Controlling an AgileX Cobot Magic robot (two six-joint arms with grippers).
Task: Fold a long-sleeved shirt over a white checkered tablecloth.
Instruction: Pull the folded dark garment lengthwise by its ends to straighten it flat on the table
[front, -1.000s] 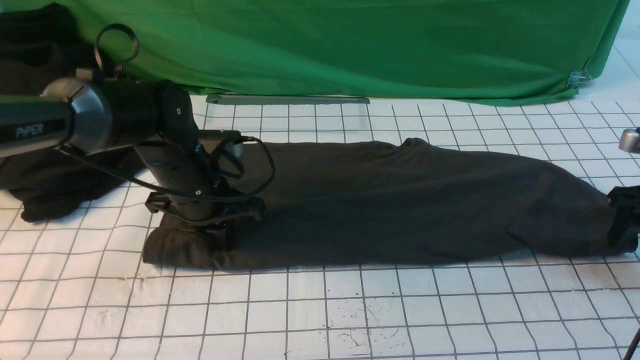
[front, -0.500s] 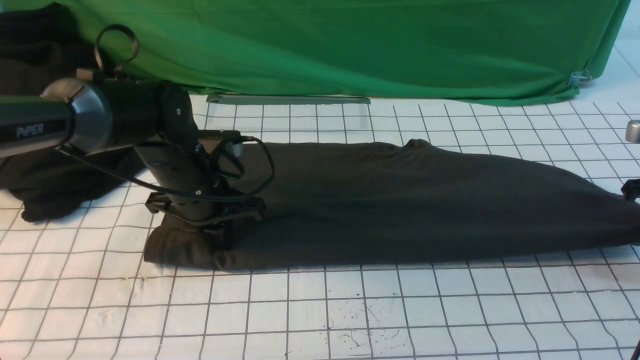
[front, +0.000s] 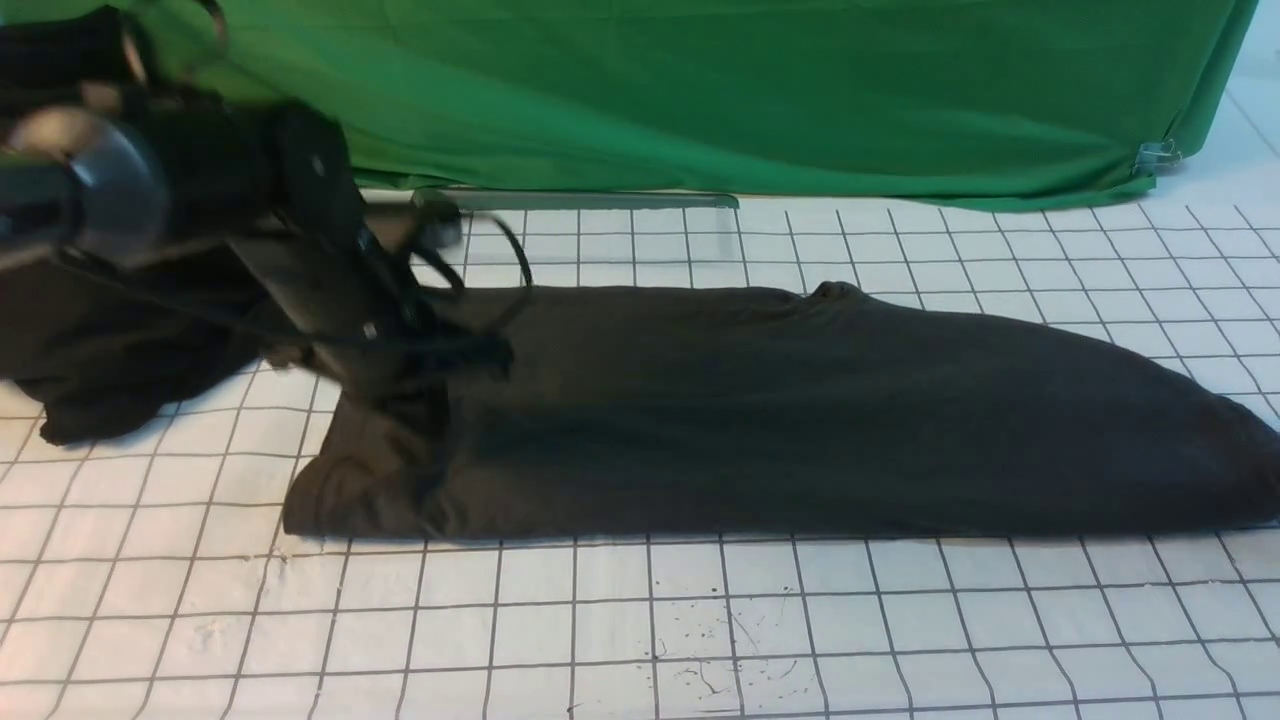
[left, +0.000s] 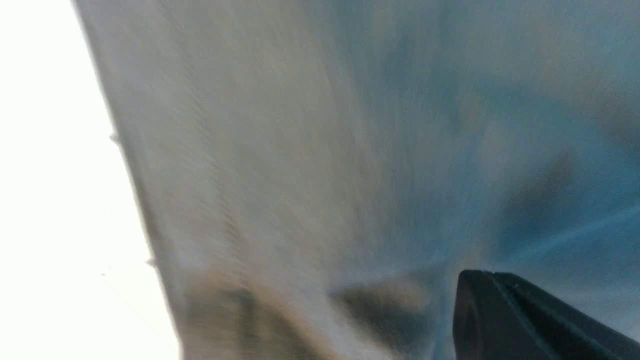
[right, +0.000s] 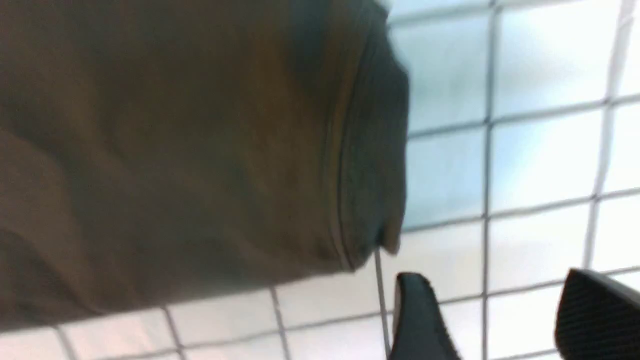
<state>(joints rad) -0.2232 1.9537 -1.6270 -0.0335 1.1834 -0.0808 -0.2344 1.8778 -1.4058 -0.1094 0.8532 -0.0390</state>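
**Shirt lies in a long band: left jaws are shut above one end, right jaws stand apart beside the other**

The wide white checkered tablecloth (front: 900, 620) with thin dark lines covers the table. Behind it hangs a big sheet of plain bright green fabric (front: 750, 90). The dark charcoal-brown long-sleeved shirt (front: 800, 420) lies across the middle of the tablecloth. It is folded into one long band that runs from left to right. A blacker crumpled garment (front: 90, 380) sits at the far left, partly on the tablecloth.

The black left arm (front: 200, 180) looks blurry and reaches over the shirt's left end. There the cloth lies below the left jaws, which are shut and empty. The rest of the shirt lies flat.

The right jaws show only in the right wrist view. Their two dark fingers (right: 420, 320) stand apart, with bare tablecloth squares between them. They are just beside the shirt's stitched end and do not touch it.

The left wrist view is very blurry. Shirt cloth fills most of it, with a dark finger (left: 525, 320) at one edge and bright white at the other.

Only the front view shows a thin grey metal bar (front: 575, 200) at the foot of the green fabric. A small silver clip (front: 1158, 155) sits near the fabric's right corner, and tiny dark specks (front: 720, 650) lie on the near tablecloth.
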